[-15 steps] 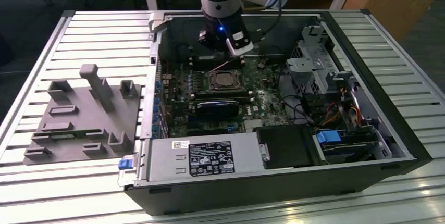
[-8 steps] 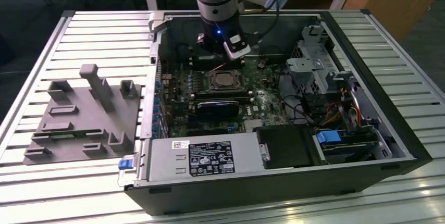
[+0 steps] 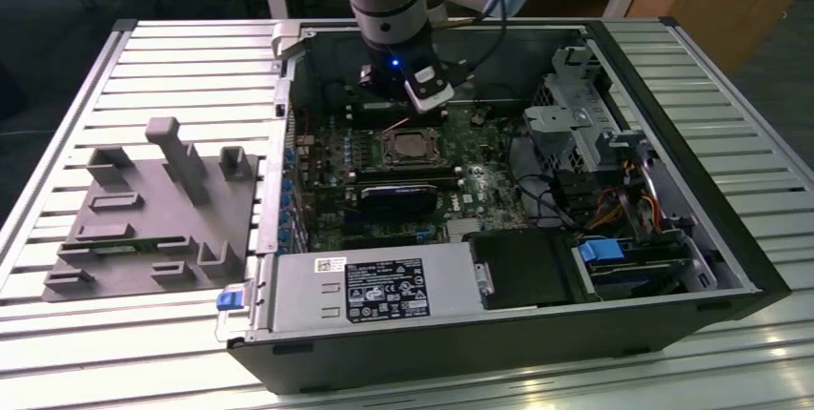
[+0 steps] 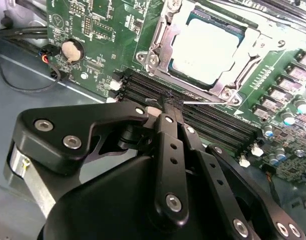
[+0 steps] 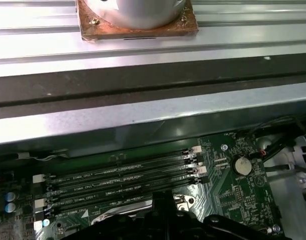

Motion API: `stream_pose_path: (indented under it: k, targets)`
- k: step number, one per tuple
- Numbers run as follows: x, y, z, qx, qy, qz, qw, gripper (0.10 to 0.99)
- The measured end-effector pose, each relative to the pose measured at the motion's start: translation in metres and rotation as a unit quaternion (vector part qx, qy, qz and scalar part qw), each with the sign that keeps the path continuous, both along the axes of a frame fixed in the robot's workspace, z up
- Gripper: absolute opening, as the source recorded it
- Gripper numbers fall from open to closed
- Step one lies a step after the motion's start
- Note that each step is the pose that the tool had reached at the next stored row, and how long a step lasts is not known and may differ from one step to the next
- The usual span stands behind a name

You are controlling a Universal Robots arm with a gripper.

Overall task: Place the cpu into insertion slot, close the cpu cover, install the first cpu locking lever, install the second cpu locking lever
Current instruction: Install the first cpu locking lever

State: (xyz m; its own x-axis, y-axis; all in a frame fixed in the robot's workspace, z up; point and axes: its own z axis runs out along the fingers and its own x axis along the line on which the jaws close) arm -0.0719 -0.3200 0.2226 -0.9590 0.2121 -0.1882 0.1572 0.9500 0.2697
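Observation:
The cpu (image 4: 205, 45) lies flat in the insertion slot (image 4: 227, 92), its silvery top showing through the window of the cpu cover (image 4: 162, 47), which is folded down over it. My gripper (image 4: 168, 106) hangs just beside the socket over the memory slots, black fingers (image 4: 165, 130) drawn together and shut. A thin wire cpu locking lever (image 4: 198, 103) runs along the socket's edge and meets the fingertips; whether it is clamped cannot be told. In the exterior view the arm reaches down into the open case, with the gripper (image 3: 410, 110) just behind the cpu (image 3: 410, 146).
Long black memory slots (image 5: 122, 177) run beside the socket, with a coin battery (image 5: 242, 165) nearby. A black heatsink block (image 3: 395, 202), power supply (image 3: 369, 296) and drive cage (image 3: 611, 153) stand inside the case. A grey fixture block (image 3: 152, 210) rests at the exterior view's left.

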Motion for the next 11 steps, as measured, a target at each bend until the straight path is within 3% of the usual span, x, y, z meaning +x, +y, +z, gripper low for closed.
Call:
stream_pose_path:
  k: [2,3,11]
  targets:
    - [-0.0019,0.0000,-0.0012,0.0013,-0.0060,0.000,1.0000,0.102]
    - [-0.0025,0.0001,-0.0023,0.0022,-0.0077,0.000,1.0000,0.102]
    - [-0.0027,0.0000,-0.0035,0.0022,-0.0079,-0.001,1.0000,0.102]
